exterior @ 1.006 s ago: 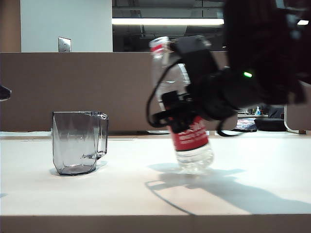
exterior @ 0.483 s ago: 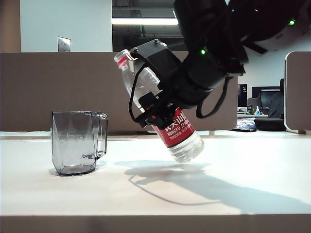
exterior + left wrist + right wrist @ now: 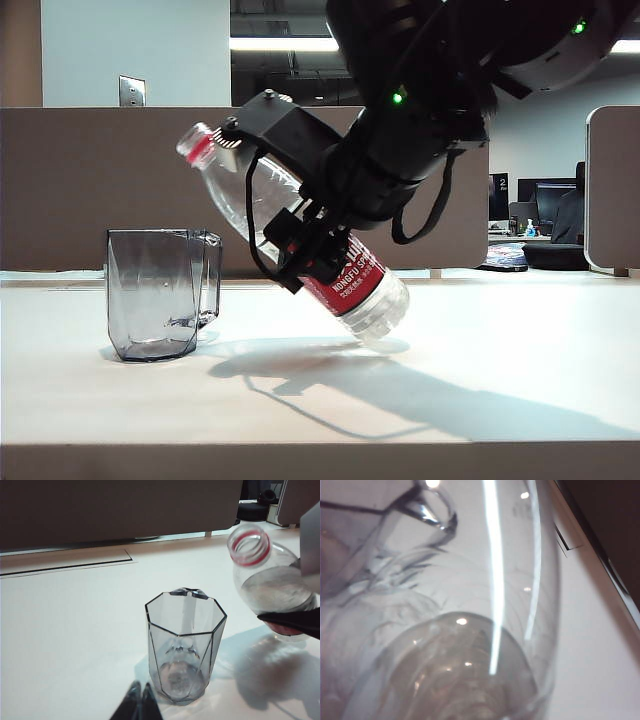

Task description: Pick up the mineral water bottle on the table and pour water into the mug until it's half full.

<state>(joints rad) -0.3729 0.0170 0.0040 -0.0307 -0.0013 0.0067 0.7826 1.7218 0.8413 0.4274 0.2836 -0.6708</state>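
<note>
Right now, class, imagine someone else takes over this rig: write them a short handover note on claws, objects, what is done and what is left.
Right claw: shut on the mineral water bottle, held off the table and tilted, open neck toward the mug.
Left claw: tips together, holding nothing, low to the left of the mug.
Mug: upright on the table, handle toward the bottle, looks empty.
Done: bottle picked up and tipped.
Left: bring the mouth over the mug, pour to half full.
</note>
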